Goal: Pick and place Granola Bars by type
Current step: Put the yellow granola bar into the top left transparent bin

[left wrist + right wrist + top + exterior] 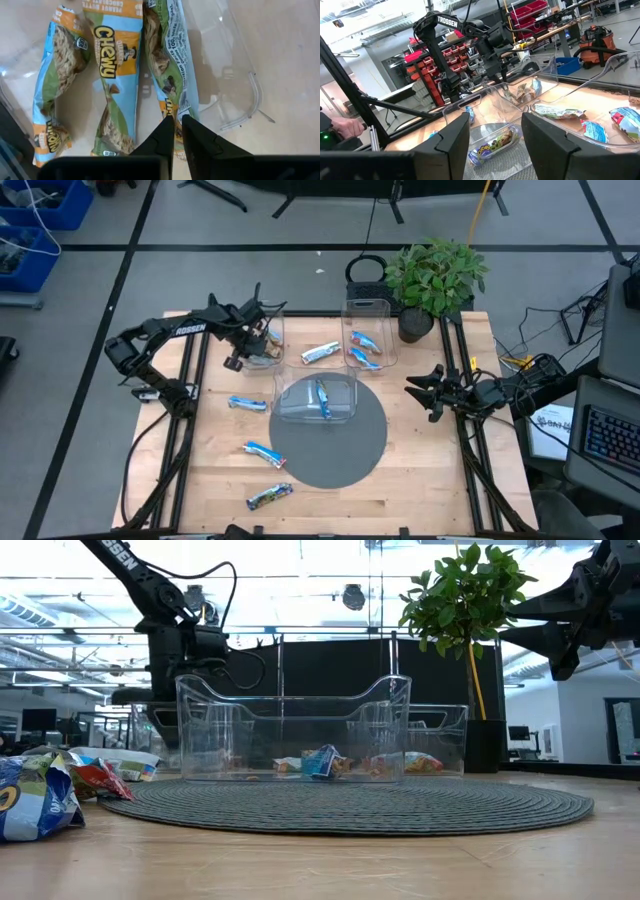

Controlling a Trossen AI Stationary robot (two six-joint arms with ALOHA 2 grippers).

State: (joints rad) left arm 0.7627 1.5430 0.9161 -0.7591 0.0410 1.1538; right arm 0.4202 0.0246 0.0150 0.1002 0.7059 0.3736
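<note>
My left gripper point(250, 345) hangs over the far-left clear bin point(272, 320), its fingers closed on the near end of a tan and blue granola bar point(167, 60). Two more bars of that kind point(112, 75) lie flat on the bin's floor beside it. Two bright blue bars point(362, 348) lie in the far-right bin, and one silvery-blue bar point(323, 398) lies in the centre bin. Loose bars lie on the table point(320, 352), point(247, 403), point(262, 452), point(270, 496). My right gripper point(428, 395) is open and empty at the table's right point(495, 135). My left gripper pinches the tan and blue bar by its end point(172, 107) between its two fingertips point(165, 132), coming from above. The bar is turned on its edge, seam side showing, and reaches away from the fingers along the bin floor beside the other two bars.
The centre bin point(290, 412) stands on a round grey mat point(350, 455). A potted plant point(435, 275) stands at the far right corner, to the right of the right bin point(388, 315). Bare wood shows at the near right of the table.
</note>
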